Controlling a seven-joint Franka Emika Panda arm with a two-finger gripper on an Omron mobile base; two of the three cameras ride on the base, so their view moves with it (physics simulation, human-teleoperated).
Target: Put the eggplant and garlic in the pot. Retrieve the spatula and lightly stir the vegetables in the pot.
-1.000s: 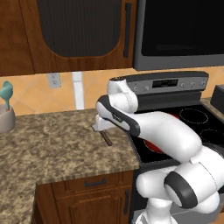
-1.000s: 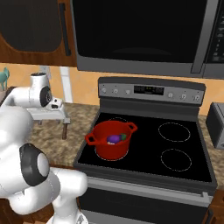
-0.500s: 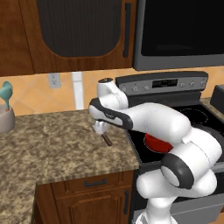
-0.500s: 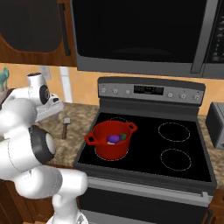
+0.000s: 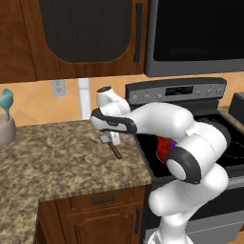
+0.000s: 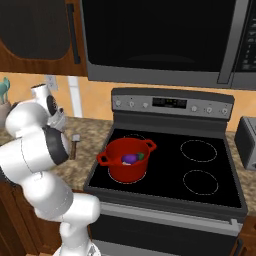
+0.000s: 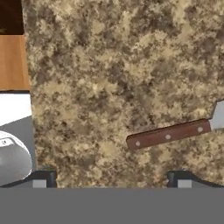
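Granite counter (image 7: 109, 65) under spread tool (image 7: 111, 179), spatula (image 7: 168, 134) just ahead

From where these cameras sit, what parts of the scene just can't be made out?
- Spatula: hand view's right edge cuts off most of its blade.
- Garlic: right base view shows the eggplant inside the pot, with something small beside it, too small to identify.
- Pot in the left base view: mostly behind the arm.
- Teal utensil: cut by the left edge.
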